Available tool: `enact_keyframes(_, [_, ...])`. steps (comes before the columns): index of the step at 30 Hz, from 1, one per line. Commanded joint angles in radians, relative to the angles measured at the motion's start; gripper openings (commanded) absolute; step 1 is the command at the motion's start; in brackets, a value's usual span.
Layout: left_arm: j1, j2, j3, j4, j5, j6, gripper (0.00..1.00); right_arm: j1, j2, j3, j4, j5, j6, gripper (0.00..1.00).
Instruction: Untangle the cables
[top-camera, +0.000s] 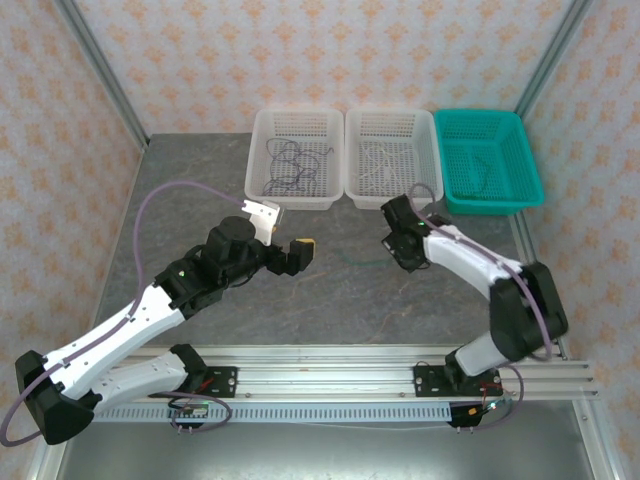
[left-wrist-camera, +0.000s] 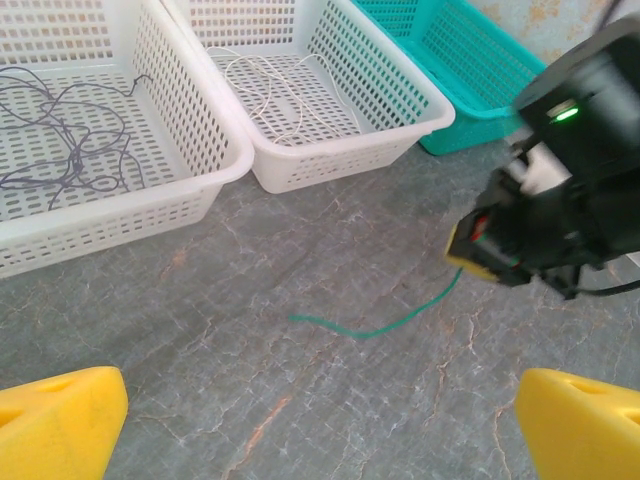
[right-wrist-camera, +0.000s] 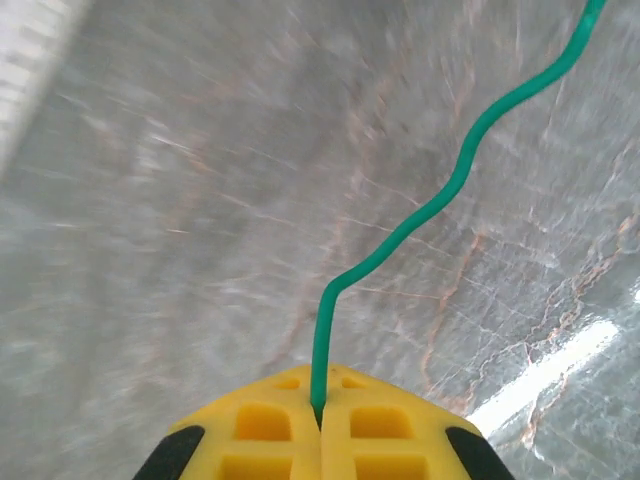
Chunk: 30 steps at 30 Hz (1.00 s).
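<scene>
Right gripper (right-wrist-camera: 320, 400): clamped shut on the green cable (right-wrist-camera: 455, 180), which comes out between my yellow pads.
Green cable position: held up off the grey table (left-wrist-camera: 200, 400), on the near side of the baskets, its free end trailing left of the right gripper.
Left gripper (top-camera: 303, 250): wide open, holding nothing, left of the cable.
Other cables: dark cable (left-wrist-camera: 60, 140) in the left white basket (left-wrist-camera: 120, 215); white cable (left-wrist-camera: 270, 90) in the middle basket (left-wrist-camera: 340, 150).
Step, as I judge it: carry the green cable to the teal basket (top-camera: 490, 203), far right.
Doing it well: I'd lift slowly so the tail clears the rim, keep a firm pinch on such a thin wire, and lower well inside before letting go.
</scene>
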Motion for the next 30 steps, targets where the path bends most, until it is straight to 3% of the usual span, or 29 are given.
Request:
enact_keyframes(1, [-0.001, -0.006, 0.002, 0.006, -0.020, 0.009, 1.00, 0.019, -0.145, 0.015, -0.049, 0.112, -0.059, 0.00])
enact_keyframes(8, [-0.002, 0.017, 0.009, 0.017, -0.003, 0.003, 1.00, 0.137, -0.197, 0.245, -0.096, 0.300, -0.342, 0.00])
enact_keyframes(11, [-0.001, 0.012, 0.014, 0.012, 0.001, 0.003, 1.00, 0.140, -0.203, 0.259, 0.057, 0.344, -0.574, 0.00])
enact_keyframes(14, [-0.001, -0.003, 0.014, -0.008, -0.003, 0.008, 1.00, 0.133, -0.232, 0.150, 0.394, 0.436, -0.887, 0.00])
enact_keyframes(16, [-0.001, -0.014, 0.015, -0.025, -0.009, 0.012, 1.00, 0.089, -0.235, 0.092, 0.567, 0.433, -1.044, 0.00])
enact_keyframes(20, [-0.001, -0.039, 0.002, -0.039, -0.021, 0.014, 1.00, -0.078, -0.229, 0.011, 0.777, 0.278, -1.221, 0.00])
enact_keyframes(22, [-0.002, -0.041, -0.007, -0.033, -0.022, 0.014, 1.00, -0.127, -0.228, -0.065, 0.947, 0.274, -1.302, 0.00])
enact_keyframes(30, [-0.002, 0.009, 0.026, -0.023, 0.009, 0.010, 1.00, -0.384, -0.180, -0.123, 1.216, 0.354, -1.284, 0.00])
